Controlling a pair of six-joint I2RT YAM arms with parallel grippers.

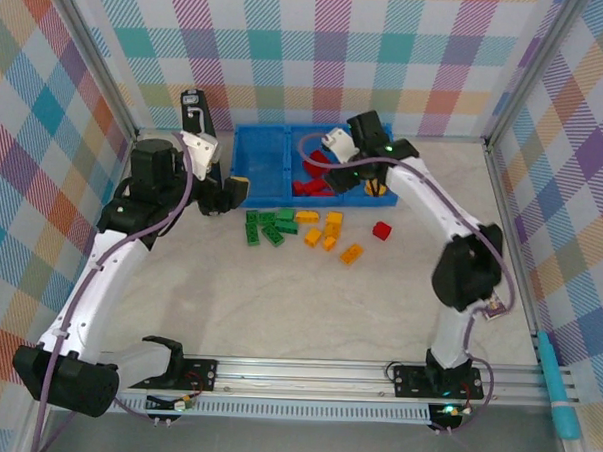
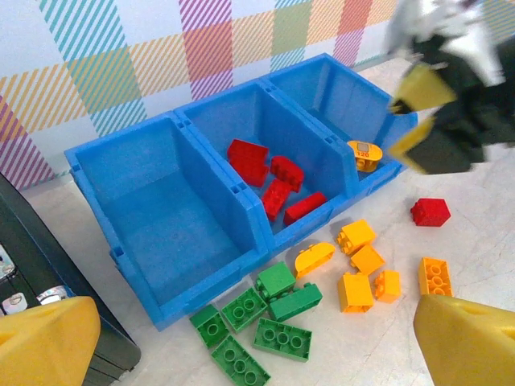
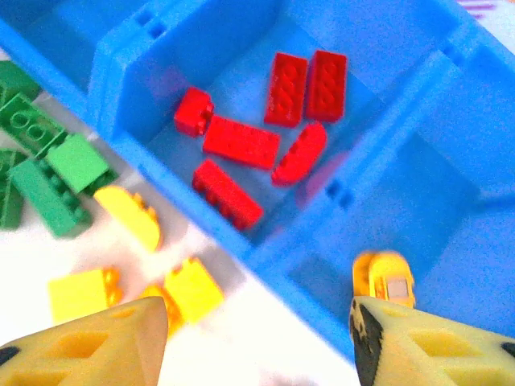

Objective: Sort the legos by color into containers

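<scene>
Our L arm climbs from its base at the near-left corner, bends at the elbow & swings its wrist inward to the right. L gripper [image 1: 233,191] sits high, jaws wide apart, nothing btwn the yellow fingers [image 2: 48,346]. Our R arm rises from its base, elbow out to the right, forearm reaching fwd & left. R gripper [image 1: 373,186] tilts down, jaws also spread wide, empty.

The table [image 1: 278,305] carries a blue tray [image 1: 259,162], green legos [image 1: 269,228], orange legos [image 1: 326,231] and one red lego [image 1: 381,230].
</scene>
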